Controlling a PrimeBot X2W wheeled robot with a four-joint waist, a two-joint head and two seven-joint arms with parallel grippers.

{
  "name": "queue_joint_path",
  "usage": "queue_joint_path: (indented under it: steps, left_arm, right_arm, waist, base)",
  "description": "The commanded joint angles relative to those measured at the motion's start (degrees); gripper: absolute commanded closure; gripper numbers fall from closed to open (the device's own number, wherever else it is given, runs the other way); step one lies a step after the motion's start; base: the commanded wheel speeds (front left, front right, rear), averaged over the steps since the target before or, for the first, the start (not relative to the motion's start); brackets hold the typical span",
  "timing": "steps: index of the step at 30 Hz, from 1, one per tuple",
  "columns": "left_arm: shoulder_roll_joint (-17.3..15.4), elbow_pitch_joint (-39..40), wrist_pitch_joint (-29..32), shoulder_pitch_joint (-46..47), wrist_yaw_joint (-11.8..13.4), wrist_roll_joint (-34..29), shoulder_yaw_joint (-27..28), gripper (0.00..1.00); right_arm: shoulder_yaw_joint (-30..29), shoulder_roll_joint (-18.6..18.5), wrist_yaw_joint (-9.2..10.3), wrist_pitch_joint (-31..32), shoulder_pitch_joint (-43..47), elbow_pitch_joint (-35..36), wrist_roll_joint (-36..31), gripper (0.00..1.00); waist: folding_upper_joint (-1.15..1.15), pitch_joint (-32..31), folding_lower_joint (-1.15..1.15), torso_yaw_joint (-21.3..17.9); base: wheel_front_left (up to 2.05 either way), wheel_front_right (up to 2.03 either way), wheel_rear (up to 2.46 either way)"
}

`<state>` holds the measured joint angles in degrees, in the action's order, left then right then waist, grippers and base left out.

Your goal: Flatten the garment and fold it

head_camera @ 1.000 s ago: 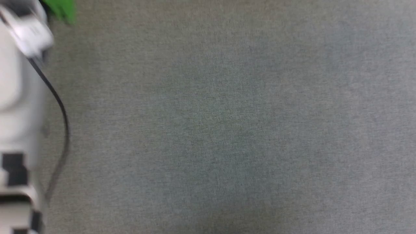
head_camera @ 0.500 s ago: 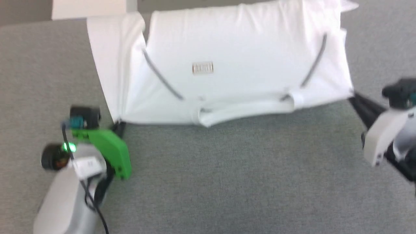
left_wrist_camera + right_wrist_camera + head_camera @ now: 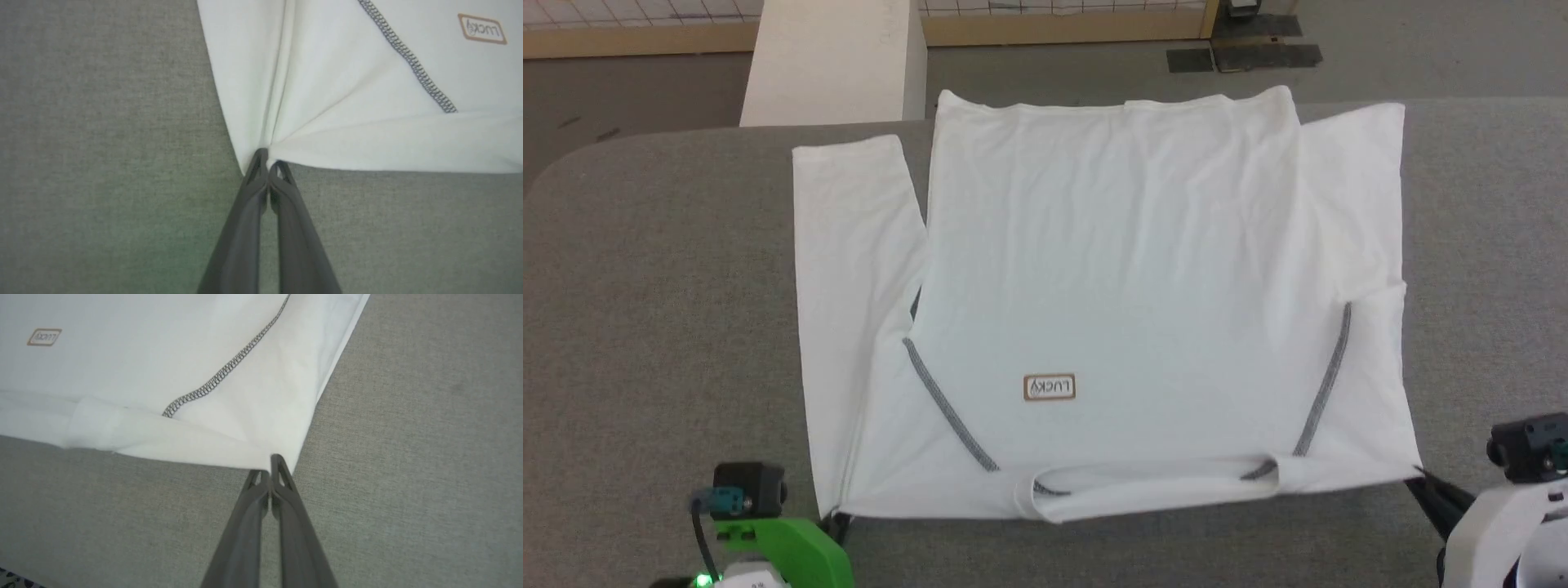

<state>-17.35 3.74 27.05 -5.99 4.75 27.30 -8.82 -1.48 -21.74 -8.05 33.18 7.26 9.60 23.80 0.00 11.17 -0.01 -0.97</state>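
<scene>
The garment (image 3: 1111, 269), a white T-shirt with grey stitched seams and a small brown label, lies spread on the grey table (image 3: 662, 286), its neck opening toward me. My left gripper (image 3: 832, 516) is shut on its near left corner. In the left wrist view the fingertips (image 3: 267, 157) pinch the cloth (image 3: 347, 81), and folds fan out from the pinch. My right gripper (image 3: 1419, 474) is shut on the near right corner. In the right wrist view those tips (image 3: 269, 465) clamp the fabric's (image 3: 163, 355) edge.
A rigid white box (image 3: 837, 61) stands on the floor behind the table's far edge. A dark mat (image 3: 1241, 53) lies on the floor further back. The hem of the shirt reaches the table's far edge. Bare grey tabletop flanks the shirt on both sides.
The head camera has swung from a blurred stretch of bare tabletop onto the whole shirt. Both grippers stay shut on the near corners.
</scene>
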Motion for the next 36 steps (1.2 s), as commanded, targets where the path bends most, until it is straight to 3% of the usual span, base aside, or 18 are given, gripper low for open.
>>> queue_joint_path:
  steps: [1,10,17,18,19,25,31,36]
  left_arm:
    - [-0.68,-0.06,1.29,-3.11,1.6,0.28,1.03,1.0]
    - [-0.73,1.85,6.37,-10.66,3.17,1.38,-0.79,1.0]
    - [1.05,-0.59,6.31,-10.69,2.41,1.83,-3.27,1.0]
    - [1.32,-0.69,5.69,-10.45,2.38,1.73,-3.36,0.52]
    - [1.64,-0.88,5.02,-10.19,2.39,1.65,-3.43,0.0]
    - [3.73,1.4,2.16,-9.07,1.4,3.72,-3.04,0.0]
    - [3.7,6.43,-4.2,-5.93,0.51,2.66,-1.03,0.0]
    - [3.4,7.46,-10.05,-2.95,0.43,0.9,1.01,0.0]
  right_arm:
    - [-2.23,0.84,0.56,2.2,2.39,1.05,-0.81,1.0]
    - [-9.88,11.59,0.56,17.09,12.76,5.45,-4.43,1.0]
    - [-8.63,14.02,0.56,15.07,13.08,2.26,-6.63,1.0]
    - [-8.38,13.71,0.56,12.68,12.67,1.21,-6.79,0.54]
    - [-7.91,13.24,0.56,9.82,12.29,-0.58,-6.89,0.0]
    - [-9.46,12.11,0.56,1.09,11.8,-5.59,-5.93,0.0]
    - [-13.61,12.94,0.56,-6.77,10.99,-1.98,-6.05,0.0]
    - [-12.81,13.21,0.56,-12.62,9.37,0.55,-5.56,0.0]
  waist:
    - [0.0,-0.85,0.01,0.56]
    - [0.0,-1.84,0.01,1.13]
    - [0.0,-2.24,0.01,0.94]
    - [0.0,-2.3,0.01,0.95]
    - [0.0,-2.45,0.01,0.98]
    - [0.0,-3.89,0.01,1.39]
    - [0.0,-4.28,0.01,1.08]
    - [0.0,-4.23,0.01,-0.57]
  base:
    - [0.0,0.0,0.0]
    - [0.0,0.0,0.0]
    - [0.0,0.0,0.0]
    - [0.0,0.0,0.0]
    - [0.0,0.0,0.0]
    - [0.0,0.0,0.0]
    - [0.0,0.0,0.0]
    - [0.0,0.0,0.0]
